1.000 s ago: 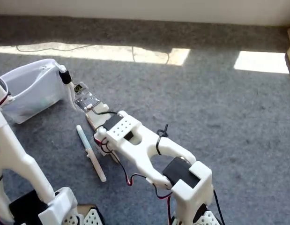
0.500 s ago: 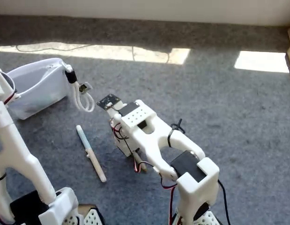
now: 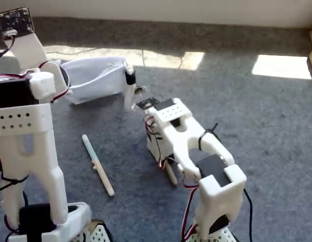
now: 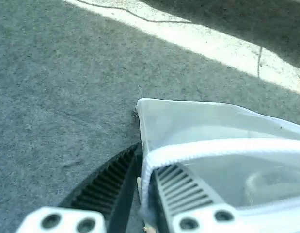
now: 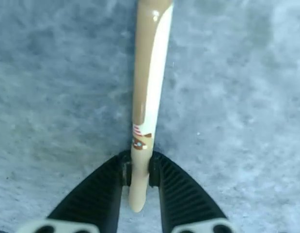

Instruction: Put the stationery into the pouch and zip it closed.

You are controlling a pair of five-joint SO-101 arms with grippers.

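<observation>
My left gripper (image 4: 144, 167) is shut on the zipper edge of the translucent white pouch (image 4: 222, 126). In the high view the pouch (image 3: 95, 78) hangs lifted at the back left, its black zipper pull (image 3: 129, 78) and white strap dangling beside my right arm. My right gripper (image 5: 139, 167) is shut on a tan and cream pen (image 5: 150, 82), which lies level along the carpet. The pen's end (image 3: 171, 178) pokes out under that arm. A light blue and white pen (image 3: 98, 165) lies on the carpet between the two arms.
Grey carpet covers the floor, with sunlit patches (image 3: 282, 66) at the back and a thin cable (image 3: 143, 58) across one. The right arm's body (image 3: 188, 141) stands close to the hanging pouch. The carpet to the right is open.
The left arm has carried the pouch toward the centre. The right arm has moved to the right with the tan pen, away from the pen on the carpet.
</observation>
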